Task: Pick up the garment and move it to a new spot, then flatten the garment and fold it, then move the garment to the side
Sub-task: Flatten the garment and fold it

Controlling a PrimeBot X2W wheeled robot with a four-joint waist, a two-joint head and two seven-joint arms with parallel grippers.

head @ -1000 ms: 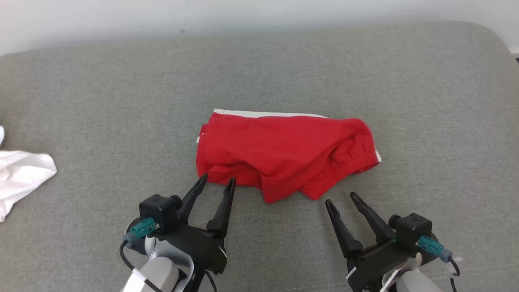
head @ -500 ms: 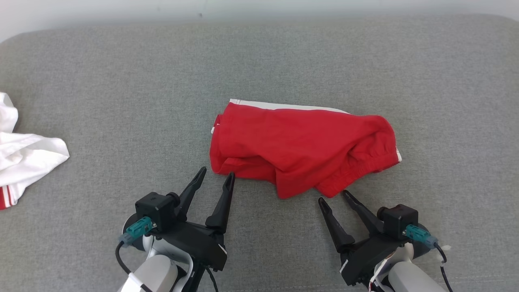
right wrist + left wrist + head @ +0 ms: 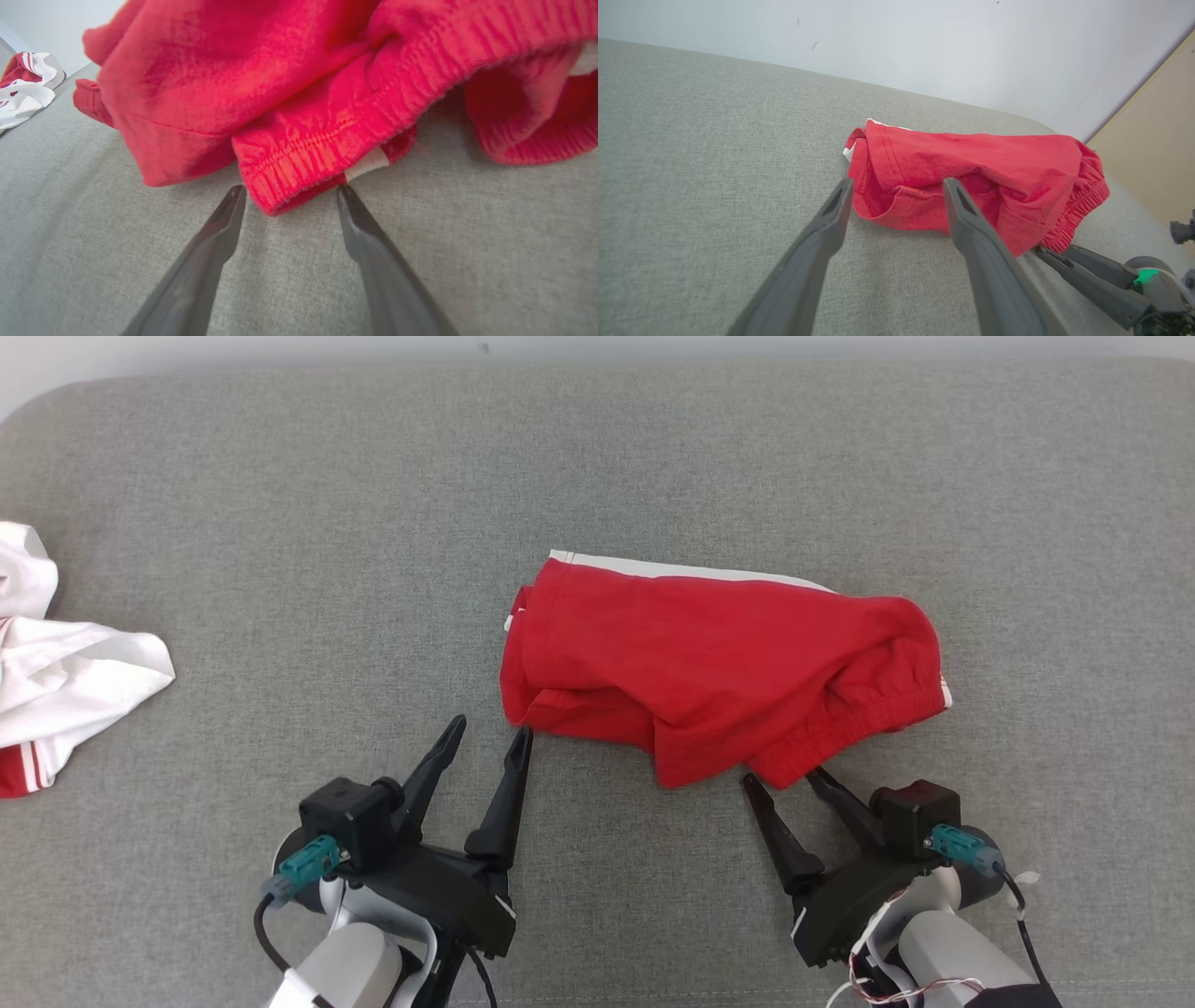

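The head camera is swinging, so the whole scene is sliding across its view, but measured against the cloth itself the right gripper [image 3: 780, 776] is what's really changing: a second ago its tips were sitting clear of the red garment [image 3: 719, 663], and now they're reaching the near hem, with the elastic corner poking just between them. Both of its fingers are standing spread, holding nothing. The left gripper [image 3: 491, 726] is waiting equally wide and empty, just beside the garment's near left corner. The garment is lying bunched in the middle of the grey cushion [image 3: 280, 523], so I'd say the pick-up is only now beginning, with a two-cornered pinch coming. Counting up: one red garment, two grippers, and one white cloth with red stripes [image 3: 75, 663] lying well apart at the left edge.
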